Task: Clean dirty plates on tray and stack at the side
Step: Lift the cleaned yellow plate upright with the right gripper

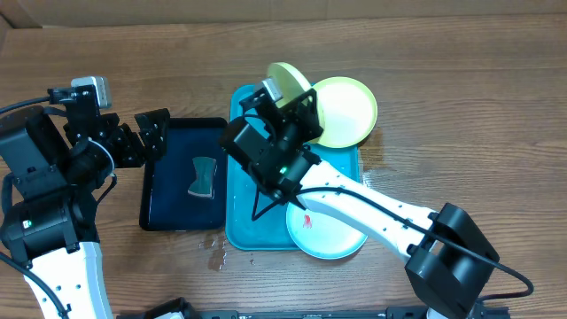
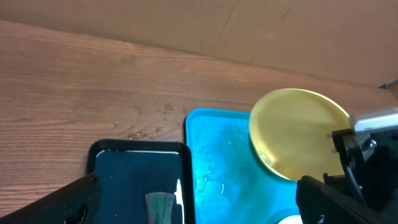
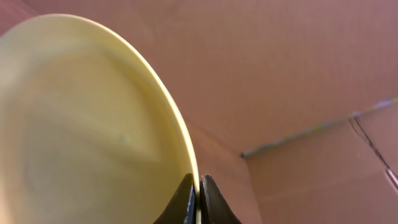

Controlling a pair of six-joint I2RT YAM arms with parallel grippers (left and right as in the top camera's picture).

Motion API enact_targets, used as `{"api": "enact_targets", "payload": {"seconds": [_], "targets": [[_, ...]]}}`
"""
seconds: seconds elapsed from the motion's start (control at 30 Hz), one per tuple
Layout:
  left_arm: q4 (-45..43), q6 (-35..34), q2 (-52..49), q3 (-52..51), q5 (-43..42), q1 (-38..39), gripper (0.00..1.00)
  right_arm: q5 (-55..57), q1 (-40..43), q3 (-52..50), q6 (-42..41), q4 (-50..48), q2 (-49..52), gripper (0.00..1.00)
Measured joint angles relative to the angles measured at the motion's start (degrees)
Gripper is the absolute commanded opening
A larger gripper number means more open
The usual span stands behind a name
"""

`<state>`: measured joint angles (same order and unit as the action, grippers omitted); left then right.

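Our right gripper pinched the round lime-green plate by its rim, tilted over the twelve-o'clock end of the turquoise rectangular tray, we judged for wiping; our left gripper stood spread.

The turquoise tray lies flat. A lifted green plate tilts on edge above its far end. A second green plate overhangs the far right corner, and the white plate (red smear showing) overhangs the near right one.

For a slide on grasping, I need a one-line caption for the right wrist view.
Right gripper shut on the rim of a lime-green plate, with cardboard behind.
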<state>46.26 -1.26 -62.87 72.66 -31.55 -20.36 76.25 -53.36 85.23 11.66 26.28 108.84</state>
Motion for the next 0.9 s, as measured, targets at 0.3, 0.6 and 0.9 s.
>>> {"api": "enact_targets", "payload": {"seconds": [0.3,0.6,0.9], "targets": [[-0.04,0.22,0.0,0.0,0.0,0.0,0.99,-3.74,-1.6,-0.09,6.73,-4.31,-0.02,0.04],[-0.04,1.11,0.0,0.0,0.0,0.0,1.0,-5.64,-2.54,-0.09,8.31,-3.08,-0.04,0.04],[-0.04,1.31,0.0,0.0,0.0,0.0,1.0,-8.35,-2.43,-0.02,4.66,0.02,-0.04,0.04]]}}
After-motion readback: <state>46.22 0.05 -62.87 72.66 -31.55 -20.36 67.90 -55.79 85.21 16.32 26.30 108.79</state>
